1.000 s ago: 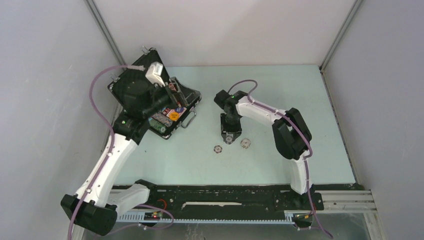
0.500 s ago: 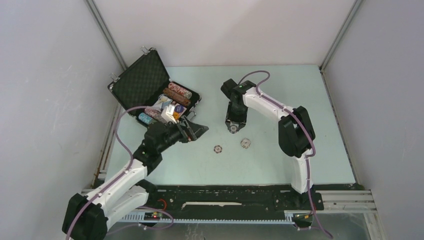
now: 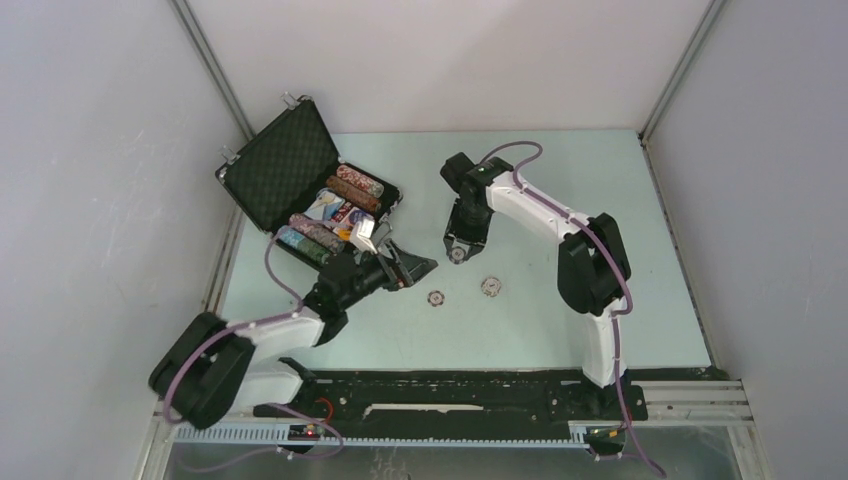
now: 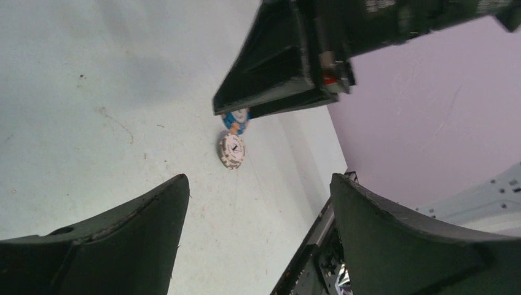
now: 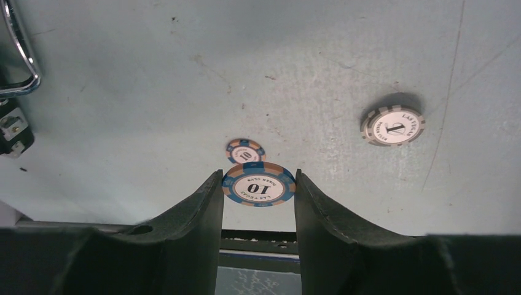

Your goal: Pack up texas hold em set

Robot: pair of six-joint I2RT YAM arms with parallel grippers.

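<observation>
1. Blue-and-orange "10" poker chip (image 5: 258,188) is pinched flat between the fingers of the right gripper (image 3: 458,254), mid-frame above the table (image 3: 560,200).
2. The open black case (image 3: 285,165) stands upper left; the chip should travel level and be released low over a chip row.
3. The left gripper (image 4: 258,178) is spread wide and empty, and is reaching to take the chip from the right gripper, near the loose blue chip (image 5: 245,151) and the white "1" chip (image 5: 393,126).

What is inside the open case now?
The case holds chip rows along two sides with card decks between. The left arm covers its near corner; smaller pieces cannot be made out.
</observation>
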